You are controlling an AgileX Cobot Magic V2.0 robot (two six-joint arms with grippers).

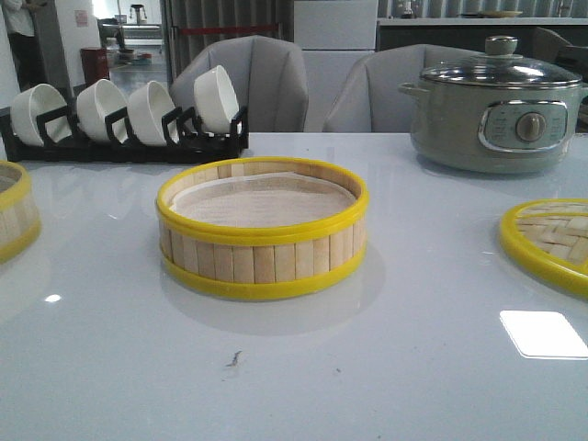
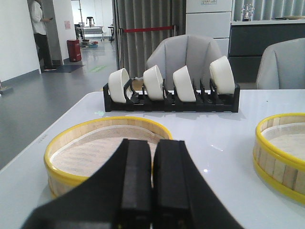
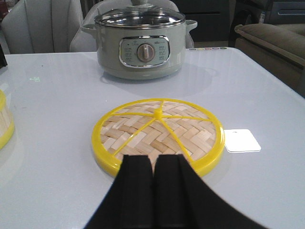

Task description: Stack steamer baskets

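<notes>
My left fingers (image 2: 152, 191) and right fingers (image 3: 152, 191) are pressed together, empty. The two yellow-rimmed bamboo-slat steamer baskets, one central (image 1: 263, 230), one left (image 2: 107, 148), sit apart, unstacked.

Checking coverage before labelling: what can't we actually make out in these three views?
- Left steamer basket: cut by the front view's left edge; near wall hidden behind the shut left gripper in the left wrist view.
- Woven lid: near rim behind the shut right gripper; cut off in the front view.
- Pot dial markings: too small.
- Neither arm shows in the front view.
</notes>
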